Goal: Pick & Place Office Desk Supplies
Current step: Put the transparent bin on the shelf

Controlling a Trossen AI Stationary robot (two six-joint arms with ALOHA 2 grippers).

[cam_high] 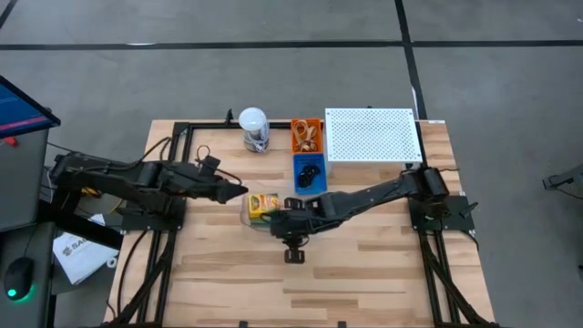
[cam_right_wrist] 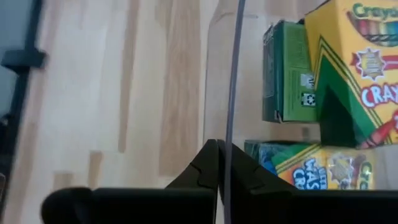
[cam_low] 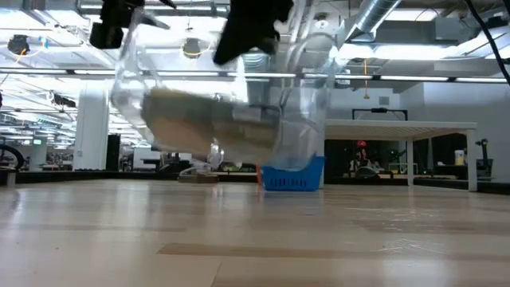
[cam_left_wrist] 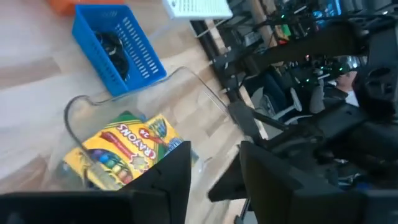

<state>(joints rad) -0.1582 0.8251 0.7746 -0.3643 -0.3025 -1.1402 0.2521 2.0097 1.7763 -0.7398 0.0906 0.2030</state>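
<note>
Three crayon boxes (cam_left_wrist: 121, 152) lie inside a clear plastic bin (cam_high: 258, 208) near the middle of the wooden table (cam_high: 364, 282), the landmark for everything else here. The right gripper (cam_right_wrist: 219, 163) is clamped shut on the bin's thin wall, which runs straight between its pinched fingertips in the right wrist view; the low view shows the bin tilted and apparently lifted off the tabletop. The left gripper (cam_high: 239, 192) sits at the bin's opposite side, its fingers (cam_left_wrist: 168, 174) partly apart and empty, just above the crayon boxes. Beyond the bin, toward the table's far edge, stands a blue basket (cam_high: 309, 171) holding a coiled black cable (cam_high: 310, 172), and behind that an orange basket (cam_high: 307, 135) with tan rubber bands (cam_high: 307, 137). A white perforated shelf (cam_high: 372, 135) stands beside the baskets, a white-lidded jar (cam_high: 254, 128) on their other side.

The step in hand appears to be moving the bin of crayons: all three boxes are already binned, with the left gripper free of them. The next move probably calls for carrying or setting down the bin level, so no box slides out.
</note>
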